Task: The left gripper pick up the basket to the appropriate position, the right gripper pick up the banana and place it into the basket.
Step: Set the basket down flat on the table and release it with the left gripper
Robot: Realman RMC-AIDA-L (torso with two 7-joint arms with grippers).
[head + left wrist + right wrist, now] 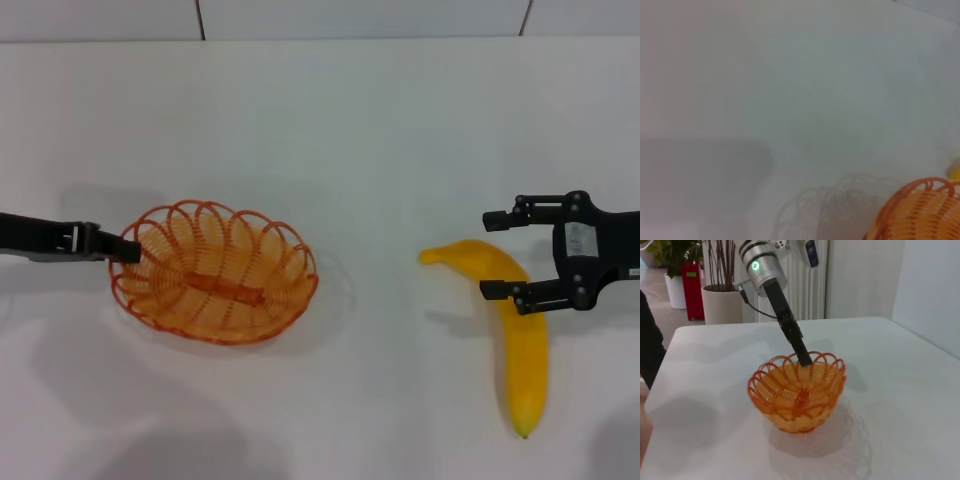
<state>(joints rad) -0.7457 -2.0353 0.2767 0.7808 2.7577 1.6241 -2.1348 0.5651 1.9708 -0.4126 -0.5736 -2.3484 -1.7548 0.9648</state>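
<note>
Left gripper (128,250) comes in from the left edge of the head view, arm near horizontal, tip right at the looped rim on the left end of the orange wire basket (215,272) — fingers look pinched onto the rim wire, though the contact itself is too small to see clearly. The right wrist view shows the same thing from across the table: left gripper (803,359) slants down from its silver wrist joint to the far rim of the basket (797,391). Basket's shadow sits offset below it on the white table (900,390), and the basket looks slightly raised there; cannot confirm it from the head view. Left wrist view catches only a corner of the basket (920,212) with its wire shadow alongside, plus a sliver of yellow at the frame edge. Right gripper (500,254) is on the right side of the head view, fingers spread wide and pointing toward the basket, holding nothing. Banana (515,335) lies flat on the table (380,150), well apart from the basket — one end bends in toward the basket and the other points at the near table edge. Its upper curve sits in the gap between the open fingers, the lower finger crossing over the fruit.
</note>
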